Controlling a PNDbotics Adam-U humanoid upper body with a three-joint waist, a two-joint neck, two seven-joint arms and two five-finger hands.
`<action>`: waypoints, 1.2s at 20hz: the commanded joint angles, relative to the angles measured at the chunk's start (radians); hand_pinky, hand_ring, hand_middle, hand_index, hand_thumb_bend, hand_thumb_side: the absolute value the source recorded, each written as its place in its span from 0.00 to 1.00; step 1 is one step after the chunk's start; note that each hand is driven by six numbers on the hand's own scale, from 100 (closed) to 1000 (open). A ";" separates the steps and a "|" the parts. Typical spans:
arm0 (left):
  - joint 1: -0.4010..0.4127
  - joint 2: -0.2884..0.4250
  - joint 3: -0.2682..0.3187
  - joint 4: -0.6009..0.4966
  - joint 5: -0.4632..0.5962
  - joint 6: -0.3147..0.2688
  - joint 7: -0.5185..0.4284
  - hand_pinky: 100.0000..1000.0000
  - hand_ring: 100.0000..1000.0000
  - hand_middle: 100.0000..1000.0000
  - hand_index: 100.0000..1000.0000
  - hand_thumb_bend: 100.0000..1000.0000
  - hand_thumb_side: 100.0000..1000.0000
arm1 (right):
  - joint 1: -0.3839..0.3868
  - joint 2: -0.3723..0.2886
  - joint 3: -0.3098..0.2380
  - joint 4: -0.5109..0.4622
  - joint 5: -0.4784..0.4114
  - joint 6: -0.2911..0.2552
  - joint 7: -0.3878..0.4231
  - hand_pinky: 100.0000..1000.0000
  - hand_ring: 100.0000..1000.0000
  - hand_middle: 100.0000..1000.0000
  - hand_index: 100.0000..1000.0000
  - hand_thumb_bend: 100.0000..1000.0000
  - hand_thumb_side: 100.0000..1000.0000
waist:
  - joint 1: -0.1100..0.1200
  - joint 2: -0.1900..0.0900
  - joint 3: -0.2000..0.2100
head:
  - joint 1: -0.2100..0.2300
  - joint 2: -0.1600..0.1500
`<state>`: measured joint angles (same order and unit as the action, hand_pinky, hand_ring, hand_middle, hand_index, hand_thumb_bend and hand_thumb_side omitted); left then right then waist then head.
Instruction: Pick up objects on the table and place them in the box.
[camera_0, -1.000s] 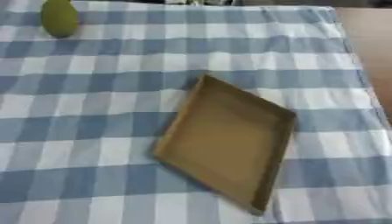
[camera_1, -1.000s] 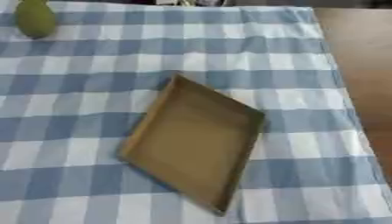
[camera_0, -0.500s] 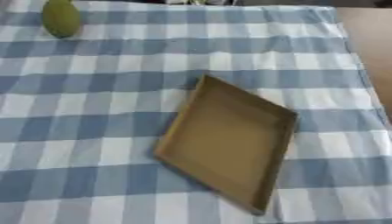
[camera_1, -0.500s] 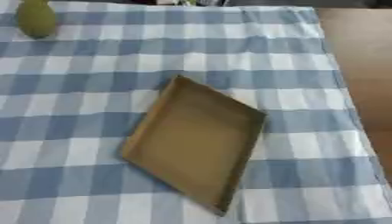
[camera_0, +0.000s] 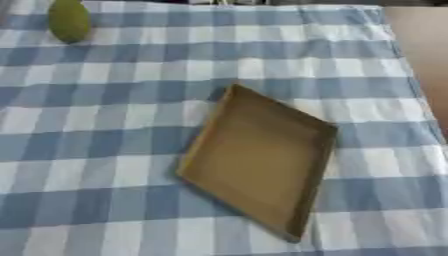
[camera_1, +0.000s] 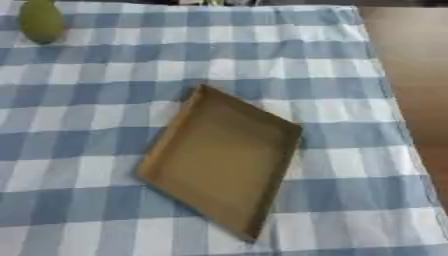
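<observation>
Neither hand showed in either view, so the state of their fingers could not be told.

Far up and to the left of the box, near the table's far edge, sat the fruit (camera_0: 68, 20): a small green thing, taller than wide, narrower at the top, much like a pear, with a dull, smooth skin. It stood well apart from the box, alone on the blue-and-white checked cloth (camera_0: 105, 125). By its look it would be light and stiff enough to lift with one hand, though smooth and rounded, so it might roll or slip; a hold round its wider lower half, fingers on one side and thumb on the other, seemed the safest. Squeezing hard could bruise it if it was real fruit.

The box (camera_0: 258, 157) lay at the middle of the cloth, a shallow brown cardboard tray turned askew, one corner pointing away, with nothing in it. To its right, past the cloth's edge, bare brown table (camera_1: 411, 75) showed.
</observation>
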<state>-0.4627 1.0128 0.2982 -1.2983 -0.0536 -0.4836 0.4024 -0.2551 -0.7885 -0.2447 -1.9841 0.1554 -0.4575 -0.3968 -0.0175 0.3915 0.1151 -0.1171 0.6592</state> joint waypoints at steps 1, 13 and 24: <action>-0.065 0.083 -0.027 0.134 -0.035 -0.003 -0.053 0.85 0.78 0.84 0.82 0.00 0.45 | -0.011 -0.038 -0.004 -0.016 -0.007 -0.002 0.007 0.74 0.73 0.66 0.70 0.00 0.36 | 0.007 -0.019 -0.006 | 0.010 0.001; -0.263 0.082 -0.117 0.464 -0.250 -0.052 -0.150 0.92 0.86 0.91 0.89 0.00 0.54 | -0.040 -0.046 0.001 -0.016 -0.019 -0.005 0.016 0.74 0.73 0.66 0.70 0.00 0.35 | 0.029 -0.007 -0.038 | 0.034 -0.050; -0.417 0.011 -0.152 0.606 -0.398 -0.070 -0.255 0.93 0.86 0.90 0.91 0.00 0.80 | -0.073 -0.051 0.007 -0.016 -0.031 -0.009 0.024 0.74 0.73 0.65 0.70 0.00 0.36 | 0.066 0.013 -0.113 | 0.086 -0.056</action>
<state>-0.8633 0.9945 0.1474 -0.6955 -0.4339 -0.5525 0.1585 -0.3184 -0.7988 -0.2328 -1.9841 0.1323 -0.4657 -0.3773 0.0500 0.4244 -0.0003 -0.0404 0.6097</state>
